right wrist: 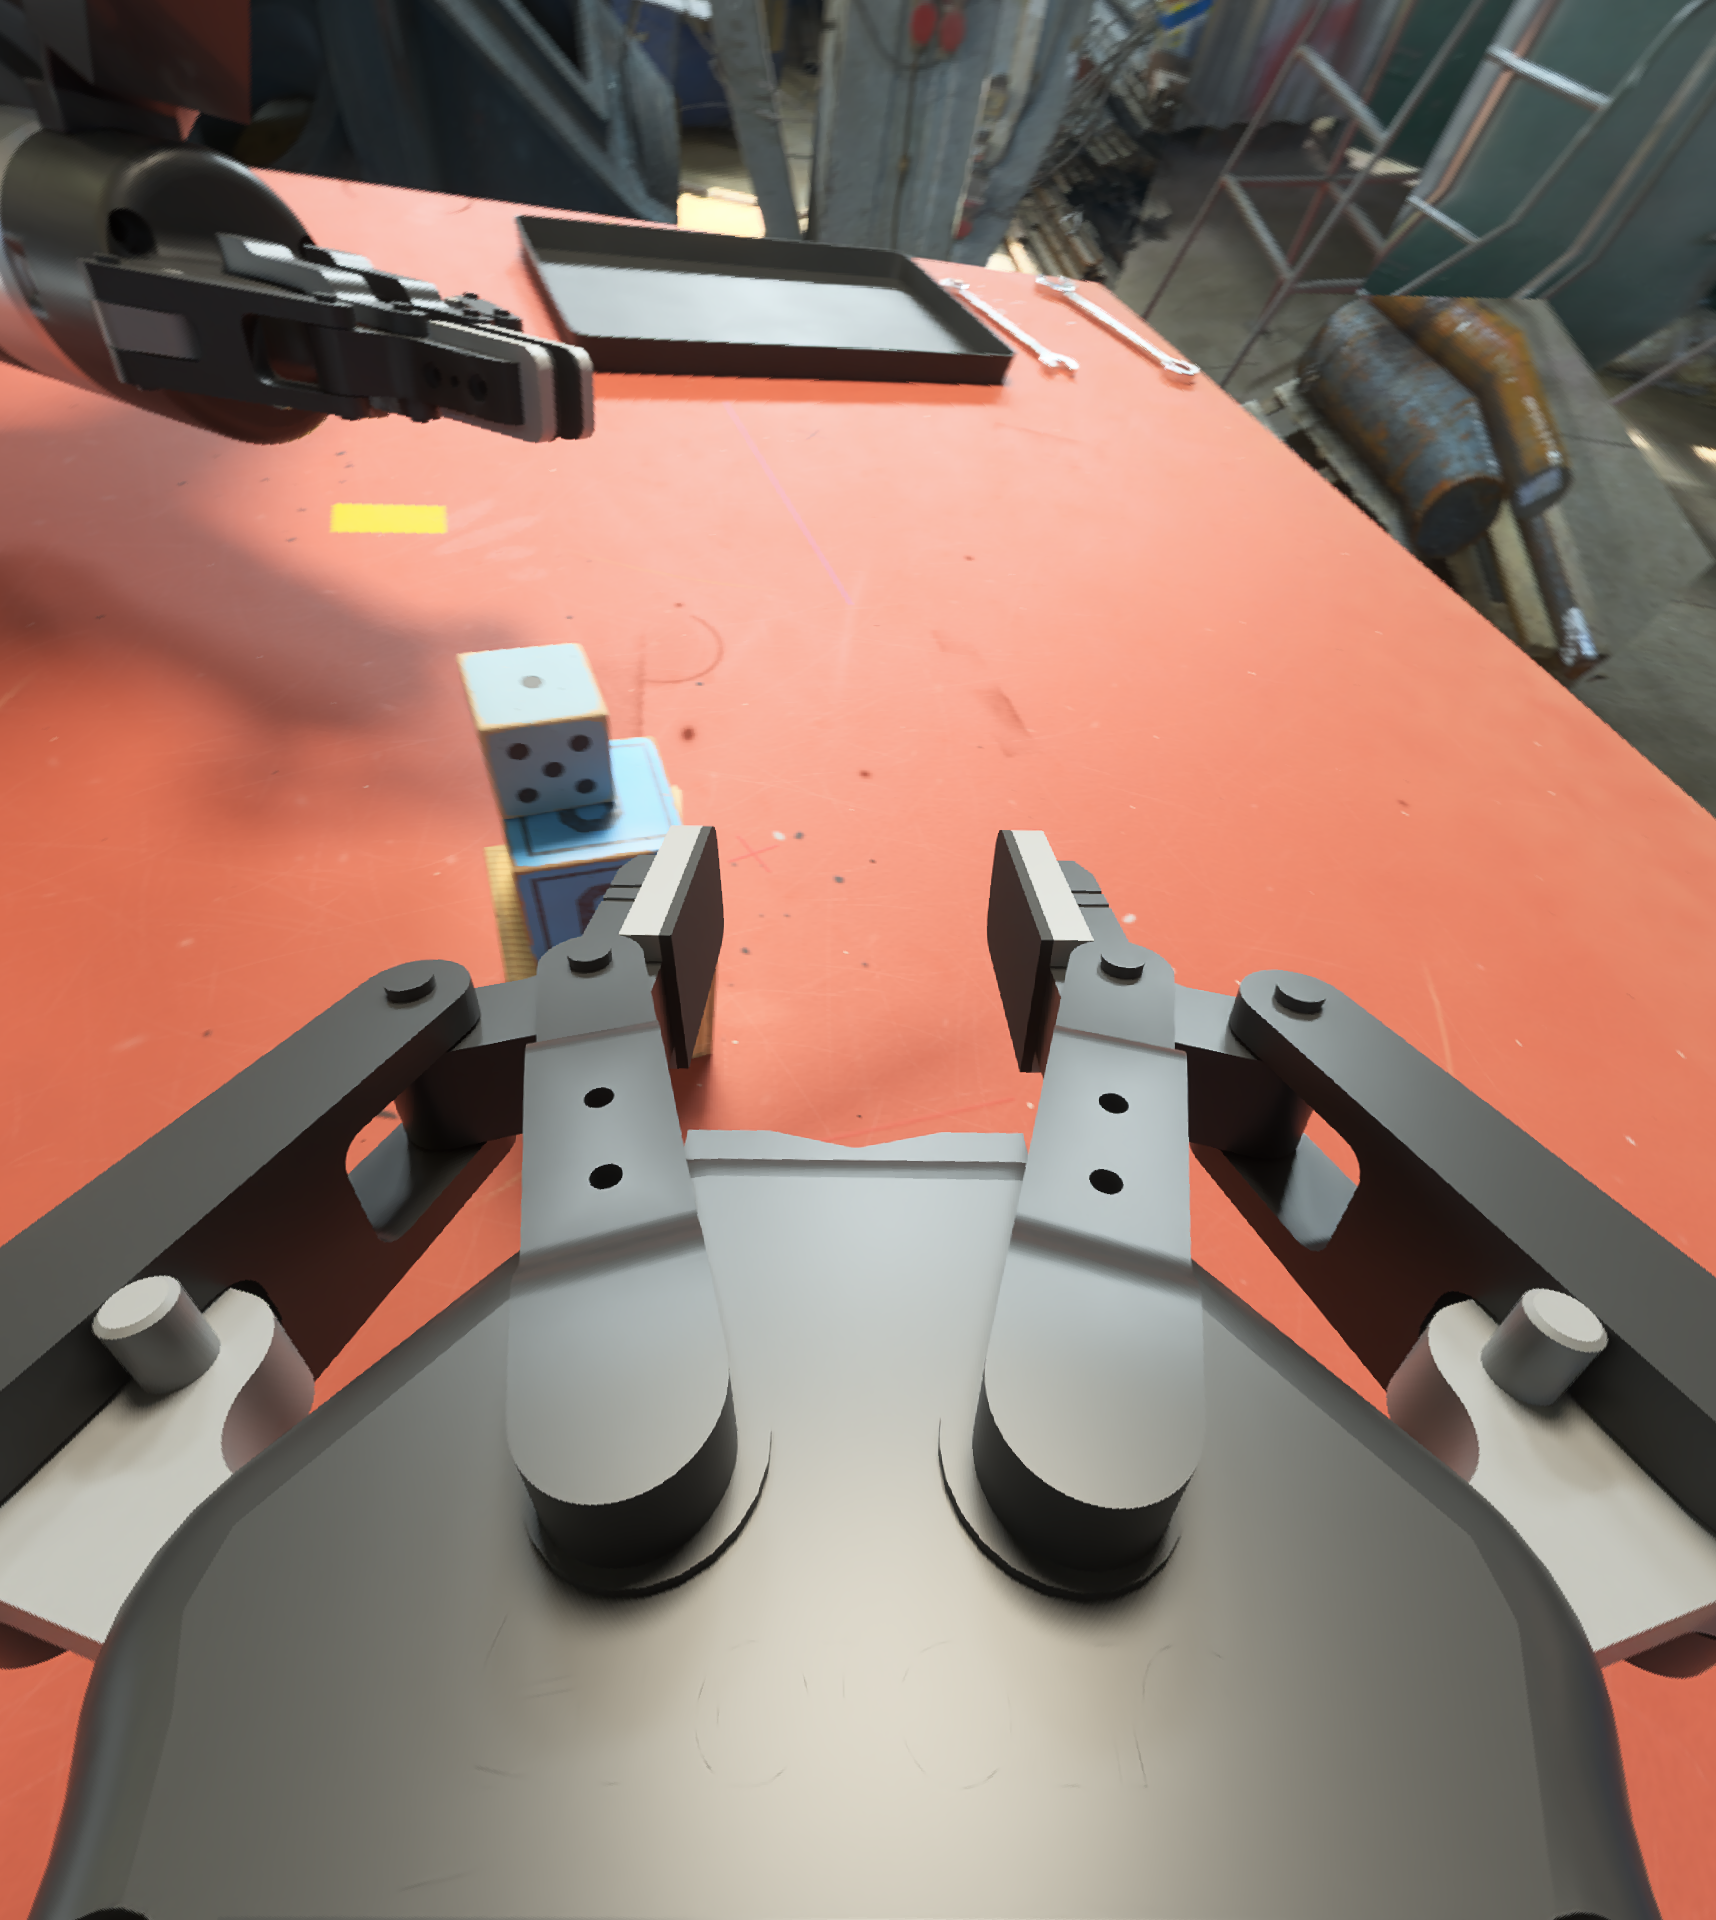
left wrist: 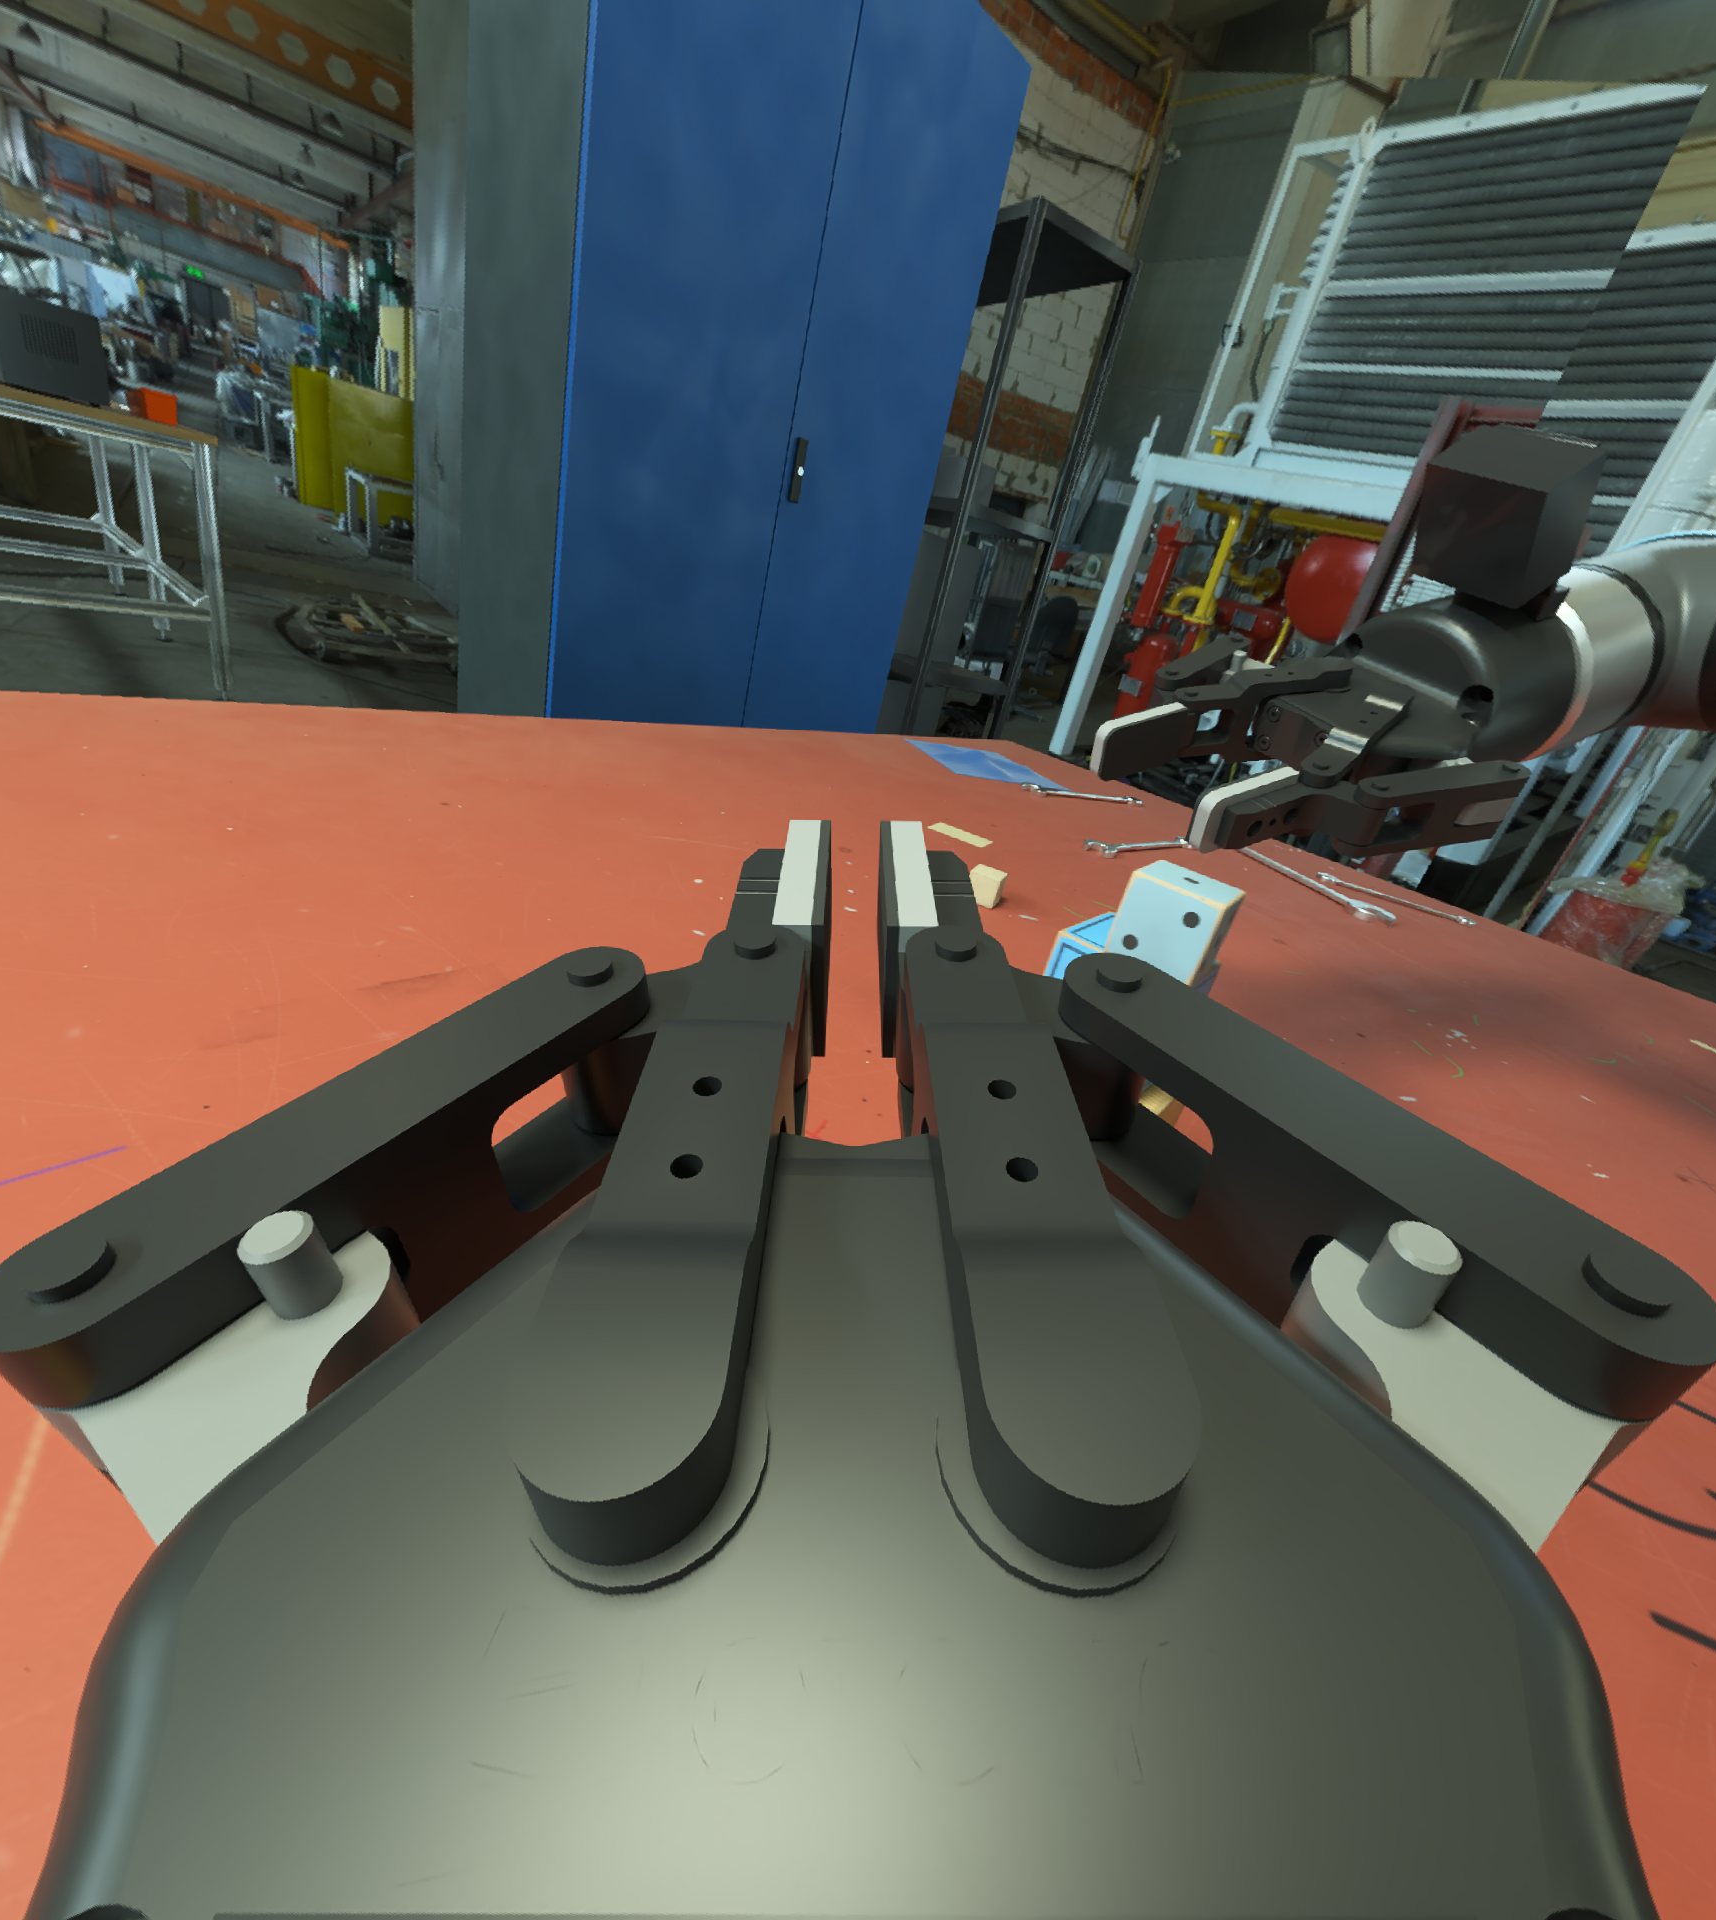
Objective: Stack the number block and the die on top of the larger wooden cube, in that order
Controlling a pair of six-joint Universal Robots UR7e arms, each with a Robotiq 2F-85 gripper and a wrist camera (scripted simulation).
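The die (right wrist: 547, 732) sits on the number block (right wrist: 589, 847) atop the cube (right wrist: 511, 914), looking finished; right gripper (right wrist: 854, 935) gapes empty, left gripper (left wrist: 854, 873) nearly closed, empty.

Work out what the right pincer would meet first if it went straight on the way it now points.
Probably nothing but bare table. The right pincer is open, and the stack topped by the die stands left of its line, partly behind its left finger. The tray lies far ahead, but depth is hard to judge.
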